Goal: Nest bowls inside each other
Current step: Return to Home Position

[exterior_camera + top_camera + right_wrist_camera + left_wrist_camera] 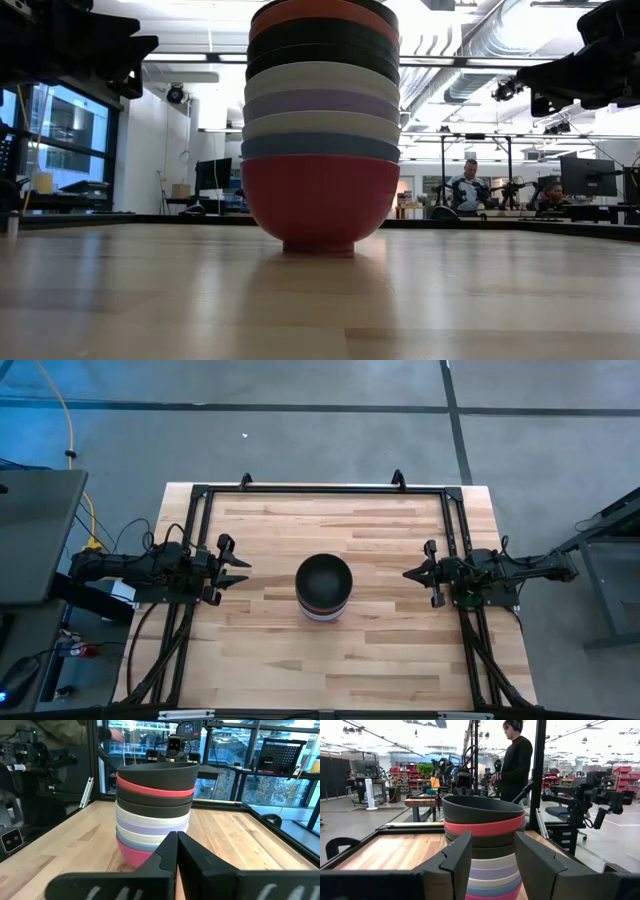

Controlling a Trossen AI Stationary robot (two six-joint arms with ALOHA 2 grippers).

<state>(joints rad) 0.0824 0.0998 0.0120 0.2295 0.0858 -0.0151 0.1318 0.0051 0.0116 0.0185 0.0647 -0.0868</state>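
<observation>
My left jaws stand partly open, the two fingers [456,862] a little apart with nothing between them. Through that gap I look level at the stack of bowls [484,845]. My right jaws are pressed together, their fingers [165,855] meeting in a point that aims at the same stack and grips nothing. Each arm is raised above the table near its own side edge, left arm [150,568] and right arm [490,572] facing one another, well clear of the bowls. I judge that spacing to be deliberate: a tall tower of light plastic tips easily, so empty jaws belong away from it.

The stack [324,588] stands alone near the middle of the table, between my arms. Its long axis runs straight up and every bowl opens upward, each seated in the one below. From the table up I read a magenta bowl [320,200], blue, white, lavender, white, two black, a red bowl [322,12], and a black bowl [324,576] on top. The nesting looks complete to me. The top rims may sit slightly uneven, but I cannot tell for certain.
</observation>
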